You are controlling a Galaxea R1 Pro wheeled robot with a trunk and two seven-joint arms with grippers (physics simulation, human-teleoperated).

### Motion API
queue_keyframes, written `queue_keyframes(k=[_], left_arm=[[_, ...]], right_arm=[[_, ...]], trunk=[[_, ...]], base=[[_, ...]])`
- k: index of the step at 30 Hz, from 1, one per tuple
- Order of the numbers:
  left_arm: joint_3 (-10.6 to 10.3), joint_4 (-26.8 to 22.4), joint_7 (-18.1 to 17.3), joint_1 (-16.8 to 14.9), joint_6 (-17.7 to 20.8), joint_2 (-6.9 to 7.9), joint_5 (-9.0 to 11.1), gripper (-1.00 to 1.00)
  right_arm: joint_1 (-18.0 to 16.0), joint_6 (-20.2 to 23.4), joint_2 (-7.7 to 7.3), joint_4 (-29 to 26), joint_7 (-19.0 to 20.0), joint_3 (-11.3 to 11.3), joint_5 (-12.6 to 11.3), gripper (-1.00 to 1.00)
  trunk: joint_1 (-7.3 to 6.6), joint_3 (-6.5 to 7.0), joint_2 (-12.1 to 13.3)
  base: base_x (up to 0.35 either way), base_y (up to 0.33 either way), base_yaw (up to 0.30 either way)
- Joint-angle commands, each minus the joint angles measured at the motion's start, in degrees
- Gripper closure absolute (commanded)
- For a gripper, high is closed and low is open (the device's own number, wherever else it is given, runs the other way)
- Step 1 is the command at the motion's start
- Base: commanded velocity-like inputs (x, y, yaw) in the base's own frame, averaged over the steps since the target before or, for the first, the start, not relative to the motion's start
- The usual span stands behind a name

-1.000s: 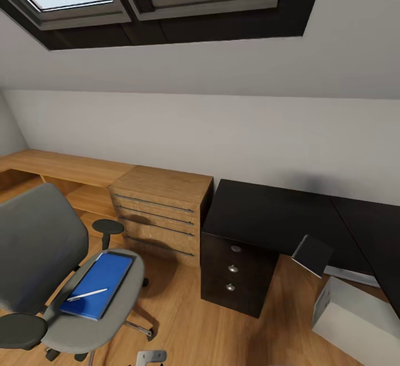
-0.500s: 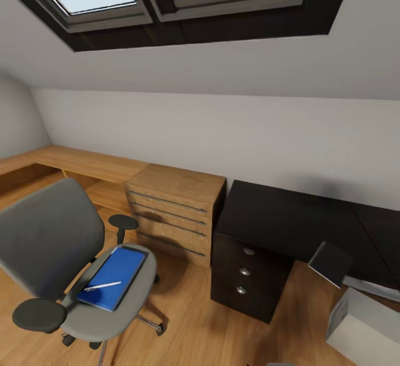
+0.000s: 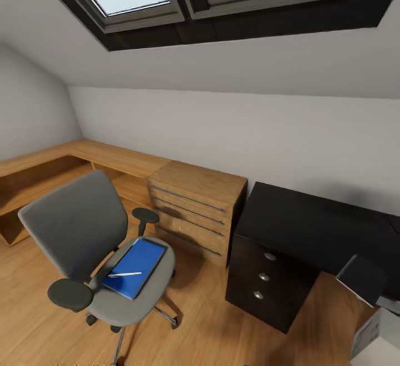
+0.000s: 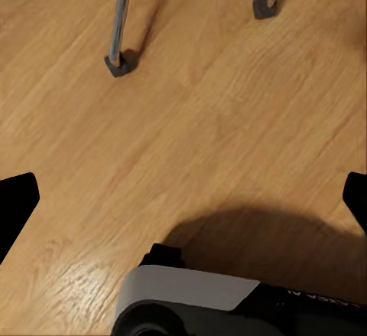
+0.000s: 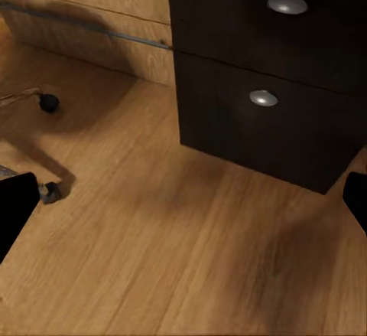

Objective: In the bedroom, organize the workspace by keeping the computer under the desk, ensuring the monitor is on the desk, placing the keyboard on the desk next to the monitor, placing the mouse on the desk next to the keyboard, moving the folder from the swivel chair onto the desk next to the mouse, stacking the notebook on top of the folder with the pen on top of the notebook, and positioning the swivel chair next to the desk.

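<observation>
You are looking across the bedroom from the head view; the swivel chair (image 3: 105,255) is standing on the wood floor (image 3: 200,321), well apart from the desk (image 3: 316,227); the blue folder (image 3: 135,267) is lying flat on the chair seat, and the pen (image 3: 124,274) is resting on top of it, so the seat is acting like a little tray for them; the black surface is bare where you can see it; a dark flat thing (image 3: 363,279) is leaning under the desk near a pale grey box (image 3: 378,335), which is likely the computer; the wood cabinet (image 3: 197,210) is sitting just beside the black drawer unit (image 3: 269,282). The left fingers (image 4: 17,210) are spread wide and holding nothing, pointing down at the floor near the chair's chrome legs (image 4: 119,22); the right fingers (image 5: 15,210) are spread wide and empty too, facing the drawer knobs (image 5: 264,98). You are probably getting into place to reach for the folder.
</observation>
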Motion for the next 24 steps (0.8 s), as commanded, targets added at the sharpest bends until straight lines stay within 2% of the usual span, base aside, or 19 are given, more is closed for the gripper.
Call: queue_keyframes(k=[1,2,3,7,9,15,24], left_arm=[[-0.4,-0.3,0.3,0.6,-4.2,-0.05,0.0,-1.0],[-0.4,-0.3,0.2,1.0,-6.0,-0.08,0.0,-1.0],[-0.5,-0.4,0.2,1.7,-9.5,-0.14,0.0,-1.0],[-1.0,-0.6,0.3,3.0,-16.4,-0.36,-0.1,-1.0],[-2.4,-0.8,0.3,3.4,-20.2,-0.58,-0.2,-1.0],[-3.8,-3.6,0.5,3.7,-20.2,-0.86,-0.3,-1.0],[-4.1,-4.6,0.6,3.8,-20.2,-0.9,-1.9,-1.0]], right_arm=[[0.4,-2.4,0.17,0.1,-0.4,-0.3,0.5,-1.0],[0.6,-3.3,0.22,0.1,-0.5,-0.3,0.5,-1.0],[0.9,-4.8,0.3,0.1,-0.5,-0.3,0.5,-1.0],[1.5,-7.3,0.4,0.1,-1.0,-0.3,0.4,-1.0],[2.0,-7.8,0.59,0.1,-2.0,-0.3,0.5,-1.0],[2.3,-7.8,1.06,0.0,-4.3,-0.3,0.5,-1.0],[2.4,-7.8,1.14,-0.1,-4.8,-0.3,0.5,-1.0]], trunk=[[0.01,-0.13,-0.1],[0.01,-0.19,-0.1],[0.01,-0.25,-0.1],[0.01,-0.51,-0.1],[0.01,-0.64,-0.1],[0.01,-1.0,-0.1],[0.01,-1.5,-0.1]], base=[[0.0,0.0,0.215],[0.0,0.0,0.214],[0.0,0.0,0.212],[0.0,0.0,0.21],[0.0,0.0,0.21],[0.0,0.0,0.213],[0.0,0.0,0.219]])
